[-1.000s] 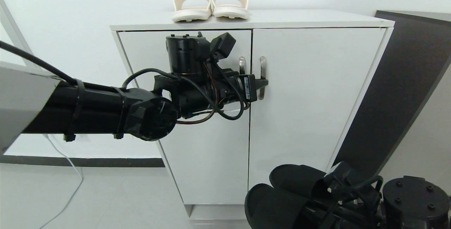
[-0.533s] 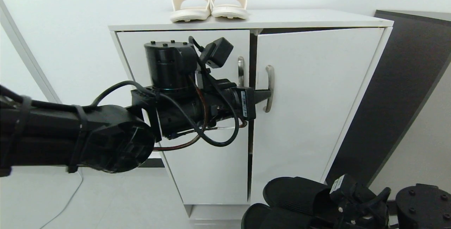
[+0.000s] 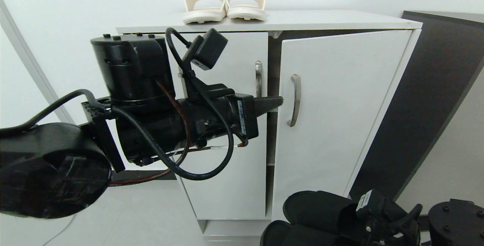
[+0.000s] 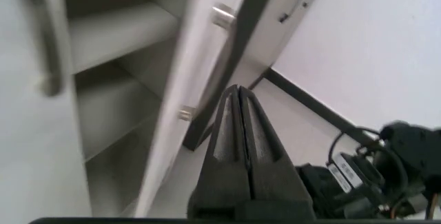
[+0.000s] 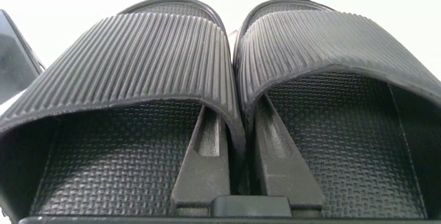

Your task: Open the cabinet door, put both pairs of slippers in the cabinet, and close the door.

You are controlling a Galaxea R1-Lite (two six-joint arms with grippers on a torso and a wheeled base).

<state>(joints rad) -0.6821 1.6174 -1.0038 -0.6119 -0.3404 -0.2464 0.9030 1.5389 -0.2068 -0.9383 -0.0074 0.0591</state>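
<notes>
Two fingers (image 4: 226, 138) pressed flat together with nothing between them: the left gripper (image 3: 278, 102) is closed and empty. Its tip lies at the free edge of the right-hand door (image 3: 340, 125), though I cannot tell if it touches. The door's handle (image 3: 295, 100) stands just beyond the tip, ungripped. The door hangs ajar, and the dark gap beside the tip shows a shelf (image 4: 117, 34) inside the cabinet (image 3: 340, 19). The left-hand door (image 3: 227, 170), on the gripper's other side, is shut. Well above the gripper, the cream slippers (image 3: 225, 5) sit side by side on the cabinet top. Far below and to its right, the right gripper (image 5: 238, 117) clamps the black slippers (image 3: 314, 208), one finger inside each shoe, pinching their adjoining walls.

The opening looks too narrow for a pair to pass. A closed tip offers the door edge little purchase, so it may slide off and leave the door barely ajar. The black pair is held low near the door's foot, so a wider swing could strike it. A knock there might work one shoe out of the pinch. A hard pull could also jolt the cream pair above.
</notes>
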